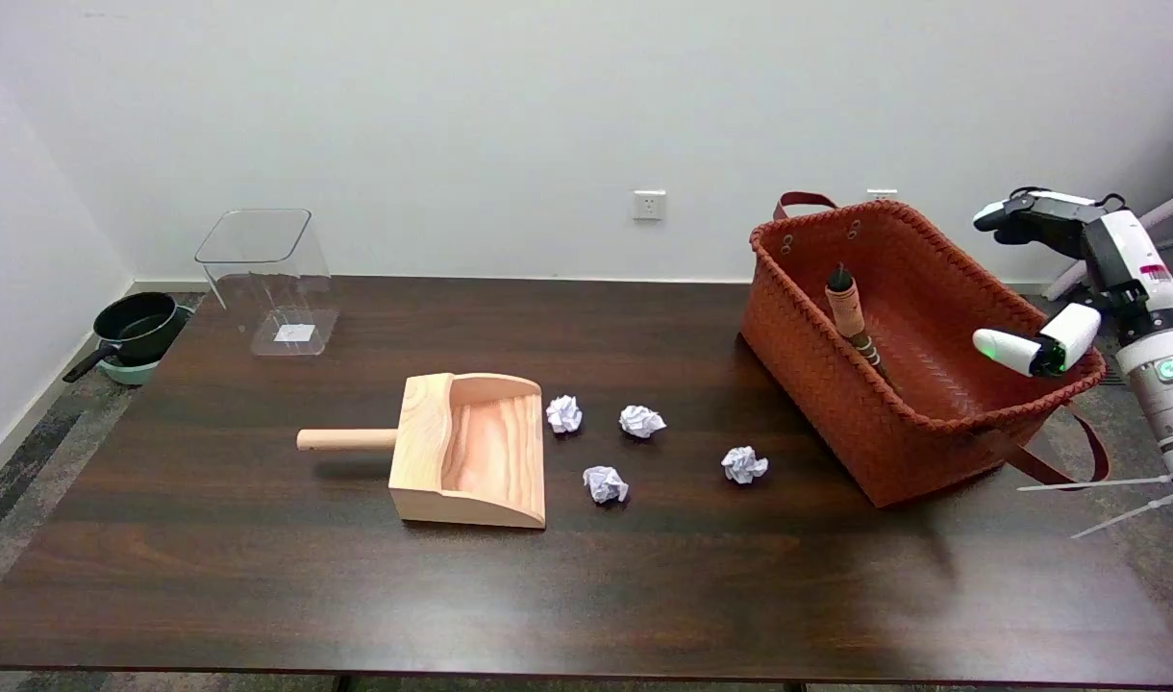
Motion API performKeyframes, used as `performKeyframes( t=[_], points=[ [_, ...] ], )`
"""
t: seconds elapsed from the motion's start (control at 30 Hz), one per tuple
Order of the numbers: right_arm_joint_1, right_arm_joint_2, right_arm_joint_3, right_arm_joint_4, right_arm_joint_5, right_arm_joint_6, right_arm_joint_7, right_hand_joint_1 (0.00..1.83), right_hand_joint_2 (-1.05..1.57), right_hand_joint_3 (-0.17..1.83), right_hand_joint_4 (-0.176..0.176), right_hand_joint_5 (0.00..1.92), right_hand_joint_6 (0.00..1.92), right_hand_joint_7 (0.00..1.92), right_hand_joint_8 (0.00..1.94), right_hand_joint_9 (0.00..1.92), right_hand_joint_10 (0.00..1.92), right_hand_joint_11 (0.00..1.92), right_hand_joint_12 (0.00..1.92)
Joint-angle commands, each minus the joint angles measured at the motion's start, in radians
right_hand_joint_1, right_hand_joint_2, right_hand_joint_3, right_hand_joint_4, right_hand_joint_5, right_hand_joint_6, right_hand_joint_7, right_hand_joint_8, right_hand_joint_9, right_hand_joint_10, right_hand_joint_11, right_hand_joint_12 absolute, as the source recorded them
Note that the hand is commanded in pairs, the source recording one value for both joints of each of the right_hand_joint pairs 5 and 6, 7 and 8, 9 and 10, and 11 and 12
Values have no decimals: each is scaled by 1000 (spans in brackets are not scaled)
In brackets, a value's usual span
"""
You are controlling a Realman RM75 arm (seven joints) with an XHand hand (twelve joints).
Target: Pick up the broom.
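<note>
Over on the right side of the dark wood worktop [260,577] sits a big rust-orange woven basket with strap handles [808,365], and that's where the broom is. All you really get to see is the broom's brown wooden handle with a dark tip [848,312], leaning against the basket's left wall with the top poking up near the rim. It slants down and to the right into the basket, so the long axis runs from upper left to lower right, tilted rather than flat. The brush end is hidden by the basket's near wall, can't make it out.

The robot's black-and-white right hand [1058,288] hovers just over the basket's right rim, holding nothing, fingers spread wide apart with one up top and one lower down. So the handle lies to the left of the fingers, across the basket's open inside, clearly apart from them.

My guess is the next move has to be a reach leftward and down a bit into the basket, with the fingers turned to close across that slanted handle near its upper part.
</note>
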Motion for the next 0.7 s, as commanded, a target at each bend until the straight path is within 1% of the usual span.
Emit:
performKeyframes(
  t=[0.03,0.2,0.23,0.27,0.33,0.57,0.7],
  points=[
    [36,0,-33,30,16,-5,-6,1207,-652,1510,0,814,814,644,644,577,577,630,630],
    [47,4,-56,22,16,-5,-6,1208,-655,1505,0,808,808,651,651,579,579,630,630],
    [47,4,-57,14,13,-5,-6,1212,-663,1513,0,783,783,650,650,577,577,629,629],
    [48,5,-57,8,8,-3,-6,1222,-688,1540,0,692,692,646,646,574,574,627,627],
    [50,8,-59,5,6,3,-5,1217,-699,1551,0,640,640,644,644,571,571,623,623],
    [51,18,-64,-12,-9,3,4,1218,-704,1566,0,621,621,635,635,574,574,626,626],
    [52,18,-92,-23,5,5,31,1217,-715,1577,0,616,616,630,630,573,573,625,625]
  ],
)
